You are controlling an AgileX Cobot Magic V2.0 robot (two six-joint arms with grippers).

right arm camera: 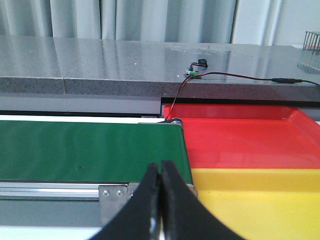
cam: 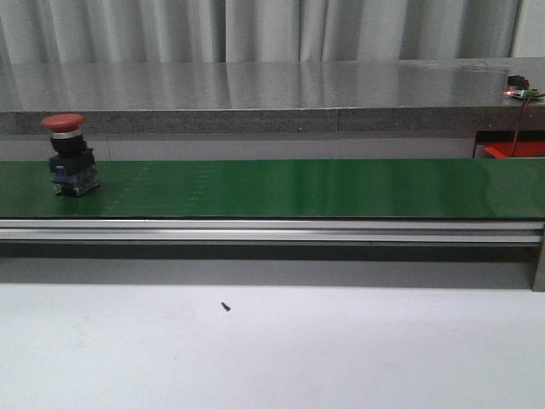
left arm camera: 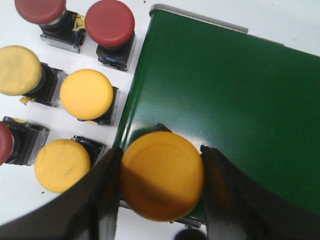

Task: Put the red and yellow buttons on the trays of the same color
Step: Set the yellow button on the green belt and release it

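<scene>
1. On the far left, our left pincer [left arm camera: 161,192] is clamped on a yellow button [left arm camera: 162,182]. Its dark fingers [left arm camera: 102,200] press the two sides of the round cap. It hangs over the near end of the green belt [left arm camera: 225,100].

2. Beside that belt end, spare buttons stand on the white worktop [left arm camera: 130,227]. We see three yellow ones, the nearest [left arm camera: 62,165] just beside our pincer. Two red ones [left arm camera: 109,23] stand farther off. Part of another red one shows at the picture's edge.

3. In the front view, one red button [cam: 68,155] stands upright on the left part of the belt. The rest of the belt looks bare. A small dark screw [cam: 226,306] lies on the worktop in front.

4. We judge the buttons stiff, hard plastic and fairly light. The domed cap looks smooth, so it may slip. The wide cap sits on a narrower body, so a button may tip if nudged. A grip across the cap rim seems best.

5. On the right, our right pincer [right arm camera: 160,190] has its fingers together and holds nothing. It hovers near the belt's far end.

6. Past that end lie a red tray [right arm camera: 240,140] and a yellow tray [right arm camera: 260,200], touching along one edge. A thin cable [right arm camera: 225,76] runs along the grey ledge behind the red tray.
</scene>
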